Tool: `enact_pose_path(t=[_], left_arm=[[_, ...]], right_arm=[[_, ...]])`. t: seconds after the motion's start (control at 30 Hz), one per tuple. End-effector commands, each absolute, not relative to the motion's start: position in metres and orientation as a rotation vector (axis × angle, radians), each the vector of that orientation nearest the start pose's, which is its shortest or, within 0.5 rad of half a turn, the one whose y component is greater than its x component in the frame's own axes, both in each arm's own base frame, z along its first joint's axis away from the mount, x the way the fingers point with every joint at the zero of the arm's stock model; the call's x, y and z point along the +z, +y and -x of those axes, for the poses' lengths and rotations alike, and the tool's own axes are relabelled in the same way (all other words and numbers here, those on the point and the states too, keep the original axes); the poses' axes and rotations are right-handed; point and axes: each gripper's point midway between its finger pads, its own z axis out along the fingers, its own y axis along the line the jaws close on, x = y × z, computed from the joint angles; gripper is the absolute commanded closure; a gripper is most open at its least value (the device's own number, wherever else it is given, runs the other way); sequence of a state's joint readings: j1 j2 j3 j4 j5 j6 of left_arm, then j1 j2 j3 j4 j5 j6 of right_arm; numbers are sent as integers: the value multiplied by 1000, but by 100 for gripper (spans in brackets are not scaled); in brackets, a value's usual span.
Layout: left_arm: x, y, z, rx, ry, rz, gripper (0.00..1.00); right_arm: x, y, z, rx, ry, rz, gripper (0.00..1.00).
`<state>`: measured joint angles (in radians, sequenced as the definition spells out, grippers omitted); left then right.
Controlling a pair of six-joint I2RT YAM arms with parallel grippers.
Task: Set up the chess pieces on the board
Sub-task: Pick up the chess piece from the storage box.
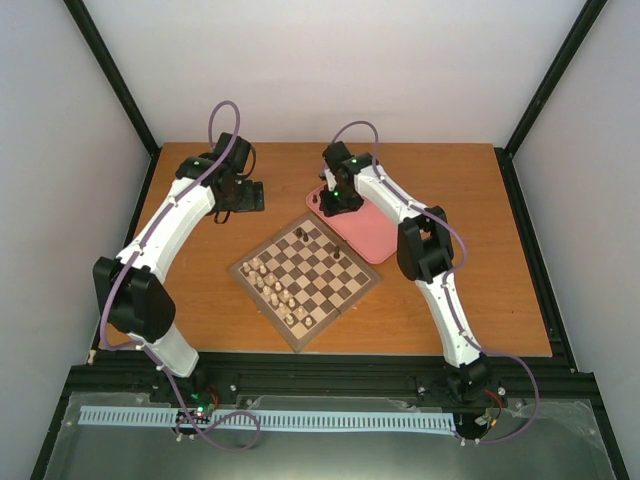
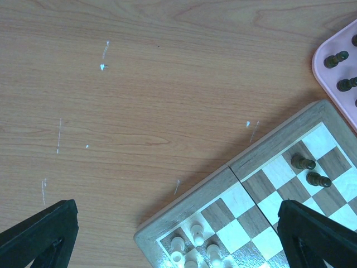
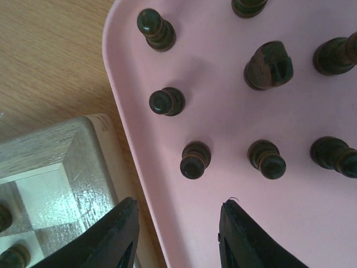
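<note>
The chessboard (image 1: pixel 340 312) lies mid-table, turned like a diamond. Two dark brown chess pieces (image 1: pixel 303 234) stand on its far squares, and they also show in the left wrist view (image 2: pixel 303 162). Several more dark pieces (image 3: pixel 195 159), one of them a knight (image 3: pixel 268 65), stand on the pink tray (image 3: pixel 223 128). My right gripper (image 3: pixel 178 209) is open and empty, low over the tray's near-left edge beside the board's corner (image 3: pixel 50 151). My left gripper (image 2: pixel 177 209) is open and empty above bare table beyond the board's far-left edge.
Pale cream chessmen (image 1: pixel 270 285) fill the board's left side and show in the left wrist view (image 2: pixel 197 233). The pink tray (image 1: pixel 370 238) touches the board's far right edge. Bare wooden table (image 2: pixel 139 100) lies left of the board. Black frame posts border the table.
</note>
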<state>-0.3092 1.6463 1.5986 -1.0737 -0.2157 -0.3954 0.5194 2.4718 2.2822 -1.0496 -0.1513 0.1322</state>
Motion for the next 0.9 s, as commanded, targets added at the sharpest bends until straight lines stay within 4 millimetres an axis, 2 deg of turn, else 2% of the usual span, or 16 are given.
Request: enact_pose_path(t=[0.0, 0.37, 0.5, 0.87], left_arm=[[219, -83, -390, 56, 2621, 170, 0], [218, -83, -392, 56, 2621, 167, 0], [218, -84, -392, 55, 2622, 165, 0], [219, -85, -396, 51, 2621, 158, 0]], right_arm=[[53, 305, -473, 375, 2793, 582, 59], [41, 306, -476, 358, 2808, 579, 59], [41, 306, -479, 345, 2802, 569, 64], [41, 307, -485, 336, 2789, 560, 68]])
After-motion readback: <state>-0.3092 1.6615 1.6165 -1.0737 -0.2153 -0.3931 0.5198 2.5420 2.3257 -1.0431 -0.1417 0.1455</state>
